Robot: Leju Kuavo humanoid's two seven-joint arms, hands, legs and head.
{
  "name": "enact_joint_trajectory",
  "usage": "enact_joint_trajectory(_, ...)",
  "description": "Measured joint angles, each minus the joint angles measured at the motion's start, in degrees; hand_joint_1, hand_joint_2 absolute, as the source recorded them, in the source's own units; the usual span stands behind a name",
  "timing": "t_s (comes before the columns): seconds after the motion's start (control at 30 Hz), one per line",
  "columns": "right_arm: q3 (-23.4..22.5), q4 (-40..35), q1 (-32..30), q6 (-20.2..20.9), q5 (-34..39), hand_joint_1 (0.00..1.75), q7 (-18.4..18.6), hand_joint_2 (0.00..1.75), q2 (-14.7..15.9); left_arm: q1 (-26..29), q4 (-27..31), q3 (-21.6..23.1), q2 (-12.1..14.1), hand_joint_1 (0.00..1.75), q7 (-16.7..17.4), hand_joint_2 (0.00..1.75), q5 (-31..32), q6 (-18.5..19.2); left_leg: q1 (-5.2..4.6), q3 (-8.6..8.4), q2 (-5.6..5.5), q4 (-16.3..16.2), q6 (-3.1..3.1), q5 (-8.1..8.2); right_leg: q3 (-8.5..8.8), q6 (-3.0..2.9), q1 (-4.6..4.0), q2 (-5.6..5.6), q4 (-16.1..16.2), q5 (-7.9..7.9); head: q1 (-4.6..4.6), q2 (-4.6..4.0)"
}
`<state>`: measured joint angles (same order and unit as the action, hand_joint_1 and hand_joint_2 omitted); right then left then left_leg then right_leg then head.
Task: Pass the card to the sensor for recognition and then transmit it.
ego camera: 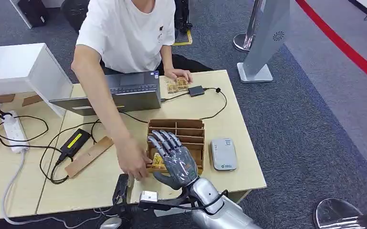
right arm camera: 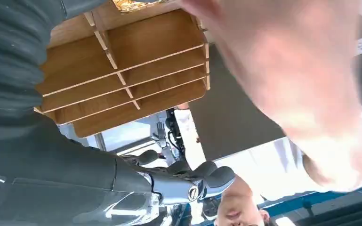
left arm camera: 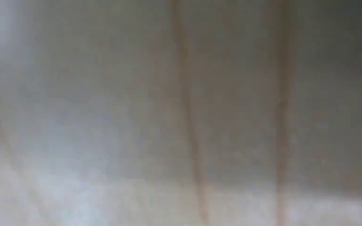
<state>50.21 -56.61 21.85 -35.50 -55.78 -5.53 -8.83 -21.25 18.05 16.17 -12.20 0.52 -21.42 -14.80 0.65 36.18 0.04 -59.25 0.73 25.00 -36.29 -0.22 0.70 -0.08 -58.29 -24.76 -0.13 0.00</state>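
One robot right hand [ego camera: 175, 160], fingers spread and seemingly empty, hovers over the wooden card organizer [ego camera: 186, 130]; a person's hand [ego camera: 133, 163] rests beside that organizer.

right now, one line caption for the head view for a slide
Robot's right hand hovers open over the wooden divider box as a person's hand reaches in beside it.

an open laptop [ego camera: 124, 93], a white power strip [ego camera: 13, 131] and a black adapter [ego camera: 75, 142] on the wooden table [ego camera: 229, 114]
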Motion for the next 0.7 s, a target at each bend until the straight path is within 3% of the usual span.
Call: enact_joint_trajectory(0.7,-0.33,0.0,0.0,0.09,0.61,0.0,-0.15,1.75,0.0,0.02,0.0,-0.02,0.02,0.0,0.09,1.75,0.17,0.0,0.0,0.0,0.0,0.0,0.0,0.0,0.0,0.0,0.0,0.0,0.0,0.0,0.0,0.0)
